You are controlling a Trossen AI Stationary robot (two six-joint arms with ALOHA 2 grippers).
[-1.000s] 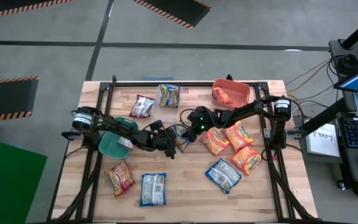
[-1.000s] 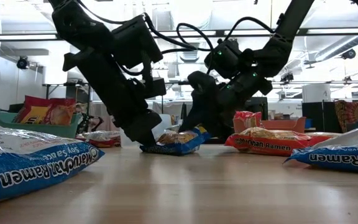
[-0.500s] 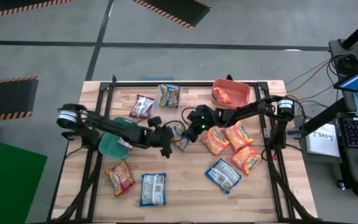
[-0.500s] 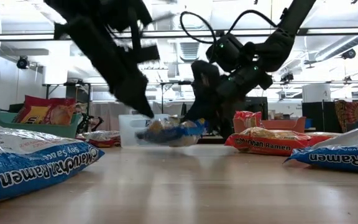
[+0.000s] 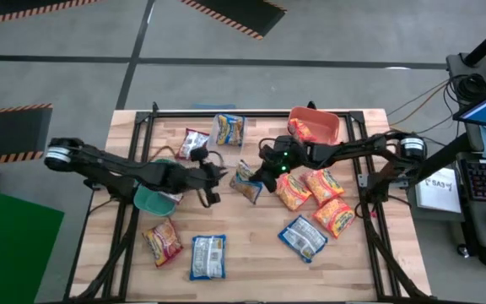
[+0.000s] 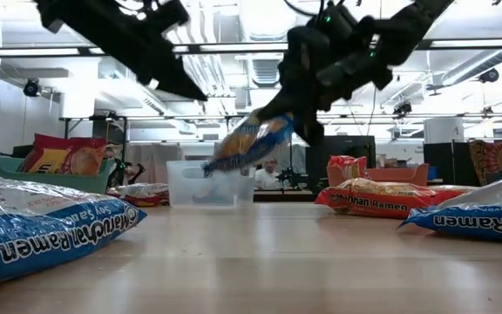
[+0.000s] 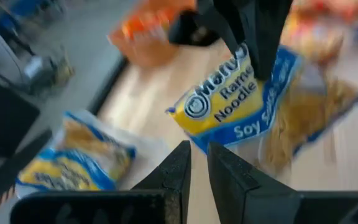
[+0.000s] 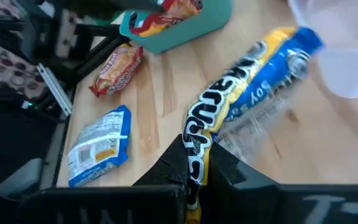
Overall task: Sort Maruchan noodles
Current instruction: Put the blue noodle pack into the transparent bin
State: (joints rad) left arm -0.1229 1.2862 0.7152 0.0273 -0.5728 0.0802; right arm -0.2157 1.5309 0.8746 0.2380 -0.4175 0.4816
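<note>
A blue-and-yellow Maruchan packet (image 6: pixel 251 144) (image 5: pixel 245 180) is in the air above the table's middle, in my right gripper (image 6: pixel 301 122) (image 8: pixel 201 168), which is shut on it. My left gripper (image 5: pixel 210 179) (image 7: pixel 199 165) hovers just left of the packet with its fingers shut and touches nothing. The left wrist view shows the packet (image 7: pixel 253 106) straight ahead, under the other arm's fingers. Other packets lie flat on the table: orange ones (image 5: pixel 294 191), blue ones (image 5: pixel 302 237) and a red-and-white one (image 5: pixel 193 143). My right gripper pinches the packet's one short end (image 8: pixel 197 146) between its two fingers, coming slanting down from the table's right. The packet is lifted clear and tilts, its free end (image 6: pixel 214 166) hanging lower, toward the left arm.
A clear bin (image 6: pixel 200 183) stands behind the lifted packet. A teal bin (image 5: pixel 150 196) holding a packet sits under the left arm. An orange bin (image 5: pixel 315 126) with an orange packet sits at the far edge. More packets lie near the near edge (image 5: pixel 207 256) (image 5: pixel 163 241).
My left gripper came up off the blue-and-yellow packet. My right gripper rose with the packet's end. The packet, lying on the table a second ago, is now lifted clear and tilted.
</note>
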